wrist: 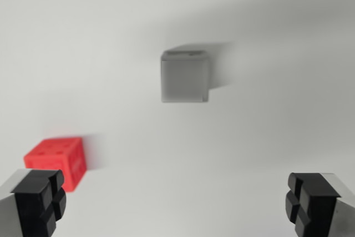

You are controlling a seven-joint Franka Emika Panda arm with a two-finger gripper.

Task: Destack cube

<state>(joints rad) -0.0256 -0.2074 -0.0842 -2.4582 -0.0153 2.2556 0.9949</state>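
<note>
Near the middle of the white counter [260, 37] sits a grey cube [185, 77], square to the camera and resting on the surface by itself, with a soft shadow trailing off to its right. Well apart from it, nearer and over to the wrist view's left, a red cube [57, 161] also rests on the counter; its top face shows a few small round dimples, and it is turned slightly at an angle. Neither cube touches the other, and neither is stacked on anything. The claw [176, 203] is spread wide, holding nothing: one black finger pad [40, 201] shows at the near left corner, just in front of the red cube, and the other at the near right corner. The whole view is a little blurred.
</note>
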